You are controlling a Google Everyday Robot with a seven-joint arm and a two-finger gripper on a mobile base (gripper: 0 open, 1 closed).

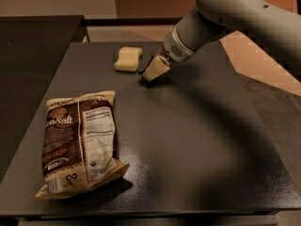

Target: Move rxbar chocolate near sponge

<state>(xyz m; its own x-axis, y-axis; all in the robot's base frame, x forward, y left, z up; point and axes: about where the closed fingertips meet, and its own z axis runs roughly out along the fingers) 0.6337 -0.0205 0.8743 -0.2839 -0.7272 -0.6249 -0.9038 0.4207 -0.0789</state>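
Entry: I log the tool [151, 71] low over the far tabletop [197, 145], clamped narrow on the rxbar chocolate [142, 71], a dark sliver on its sponge-ward side, with the sponge [128, 59] just beside, slightly farther back, apparently not touching.

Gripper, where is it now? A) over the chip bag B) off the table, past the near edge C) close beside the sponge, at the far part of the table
C: the gripper sits low over the table, close beside the sponge and well away from the chip bag at the near side.
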